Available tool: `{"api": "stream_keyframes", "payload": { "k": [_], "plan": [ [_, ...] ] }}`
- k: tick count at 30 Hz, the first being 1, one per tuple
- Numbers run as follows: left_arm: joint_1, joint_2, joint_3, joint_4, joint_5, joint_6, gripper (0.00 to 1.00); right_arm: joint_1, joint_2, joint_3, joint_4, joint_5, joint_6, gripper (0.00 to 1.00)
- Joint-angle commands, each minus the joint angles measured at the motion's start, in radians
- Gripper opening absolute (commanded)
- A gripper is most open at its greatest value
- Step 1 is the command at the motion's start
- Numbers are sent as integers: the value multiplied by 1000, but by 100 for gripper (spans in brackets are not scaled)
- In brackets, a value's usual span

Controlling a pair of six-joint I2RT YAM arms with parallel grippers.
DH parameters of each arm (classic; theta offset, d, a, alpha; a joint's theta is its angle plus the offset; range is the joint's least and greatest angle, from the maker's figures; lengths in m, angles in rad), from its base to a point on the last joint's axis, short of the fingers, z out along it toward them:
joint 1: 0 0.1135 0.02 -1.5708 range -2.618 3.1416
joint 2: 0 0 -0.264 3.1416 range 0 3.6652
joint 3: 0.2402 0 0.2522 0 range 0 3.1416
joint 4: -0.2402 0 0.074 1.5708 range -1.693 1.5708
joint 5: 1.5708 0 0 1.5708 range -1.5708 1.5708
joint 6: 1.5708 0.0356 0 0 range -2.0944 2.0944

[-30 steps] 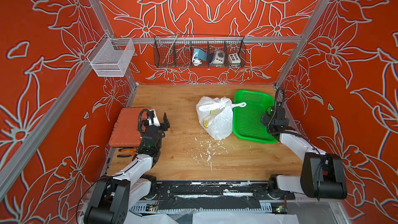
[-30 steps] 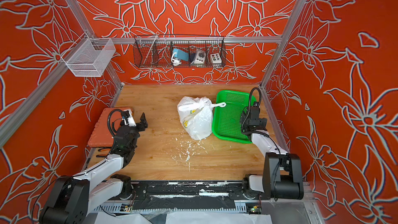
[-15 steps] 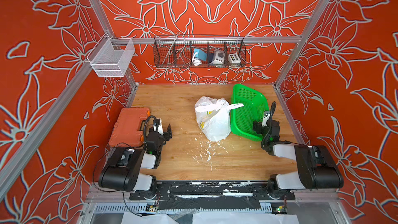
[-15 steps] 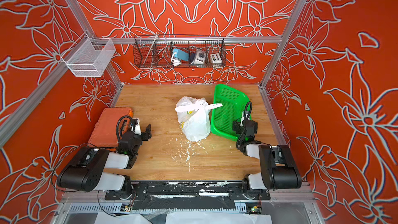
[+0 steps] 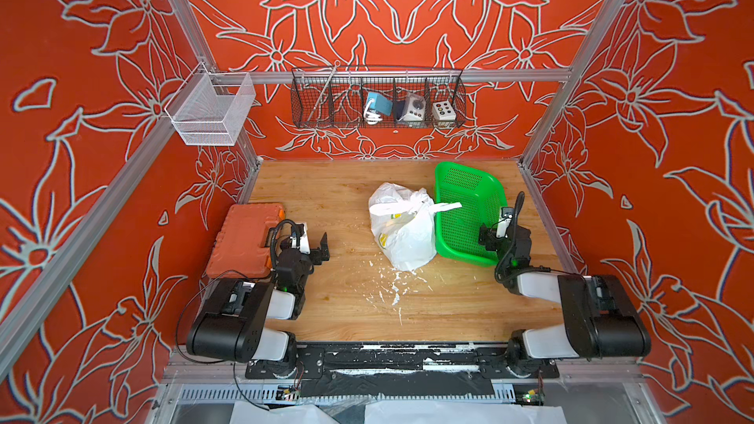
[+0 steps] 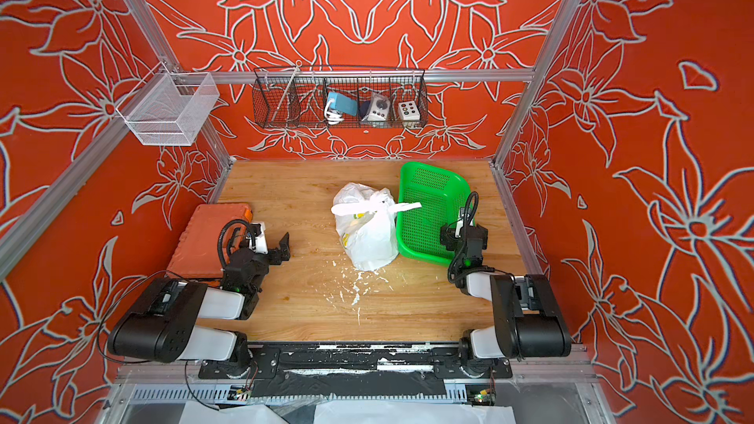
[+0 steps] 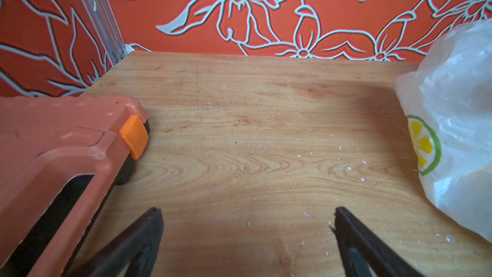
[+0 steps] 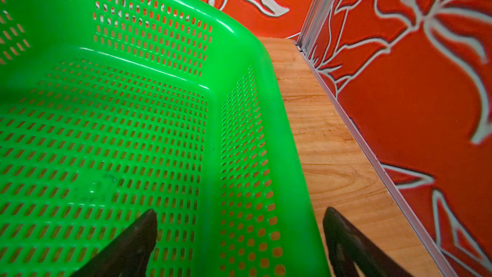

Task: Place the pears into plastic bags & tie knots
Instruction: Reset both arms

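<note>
Thin crinkly white plastic bag with citrus print (image 5: 402,234) sits ahead-right of the left gripper (image 5: 321,248), not touching. From the right gripper (image 5: 489,235) it's off left, past the green perforated plastic tray (image 5: 465,193). Bag is bulged, with a small twisted white knot (image 5: 422,206) on top. Pears not directly visible, likely inside. Expect light, floppy, slippery film that tears easily: grab at the knot or strip ends, not the body. Both grippers spread wide, empty. Right jaws straddle the tray wall. Both arms folded low.
</note>
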Motion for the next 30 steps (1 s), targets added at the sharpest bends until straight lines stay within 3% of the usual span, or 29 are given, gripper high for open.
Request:
{"api": "stream_keyframes", "payload": {
  "k": [1,2,6,9,11,13,15,17,30],
  "plan": [
    [4,-10,9,34,6,14,98,-3,-3,-7,-3,-19,-13,98],
    [4,-9,4,45,9,18,98,-2,-4,-8,1,-19,-14,98],
    [4,-78,-65,97,208,98,98,-1,-54,-66,55,26,7,98],
    [4,-41,-68,140,154,73,98,-2,10,-103,211,102,34,98],
    [14,-2,-17,92,130,52,98,1,-15,-11,-15,97,35,98],
    [25,-6,6,45,100,27,98,2,17,-42,101,86,18,97],
    [25,-10,7,32,98,27,98,3,-15,-19,0,87,30,98],
    [24,-5,3,52,98,25,98,4,9,-34,69,88,21,97],
    [25,-11,3,42,96,27,98,4,-8,-28,31,86,23,98]
  ]
}}
